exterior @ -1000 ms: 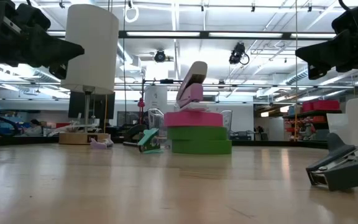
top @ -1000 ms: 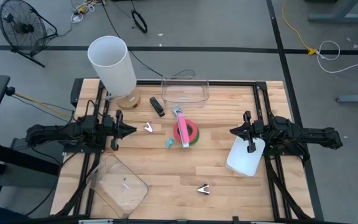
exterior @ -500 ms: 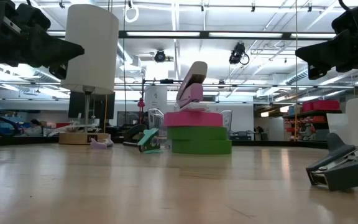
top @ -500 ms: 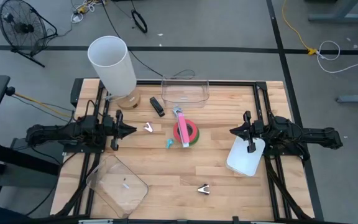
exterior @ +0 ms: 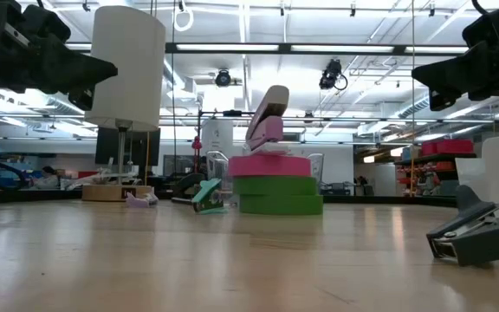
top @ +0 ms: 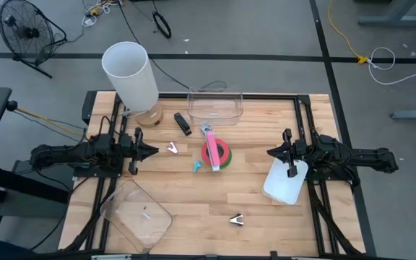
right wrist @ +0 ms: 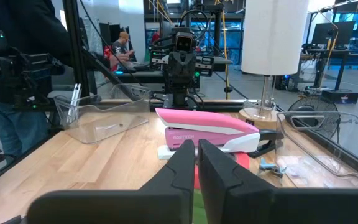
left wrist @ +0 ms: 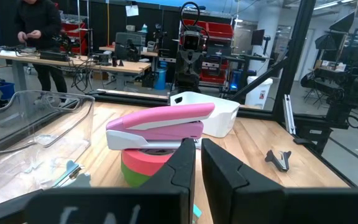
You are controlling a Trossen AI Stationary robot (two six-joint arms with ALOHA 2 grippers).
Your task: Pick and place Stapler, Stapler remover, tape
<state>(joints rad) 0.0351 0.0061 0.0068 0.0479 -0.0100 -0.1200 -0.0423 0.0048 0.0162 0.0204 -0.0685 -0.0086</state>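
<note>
A pink stapler (top: 211,150) lies across three stacked tape rolls, one pink-red (exterior: 273,166) on two green (exterior: 280,195), at the table's middle. A black stapler (top: 183,123) lies farther back. A silver staple remover (top: 172,148), a teal one (top: 196,167) and a dark one (top: 237,219) lie on the wood. My left gripper (top: 152,152) is shut and hovers left of the stack, pointing at it (left wrist: 197,163). My right gripper (top: 271,152) is shut and hovers right of the stack (right wrist: 196,163). Neither touches anything.
A clear bin (top: 215,106) stands at the far edge and a clear container (top: 136,214) at the near left. A white tray (top: 286,182) lies under my right arm. A lamp with a white shade (top: 130,76) stands at the far left. People show in the room beyond the table.
</note>
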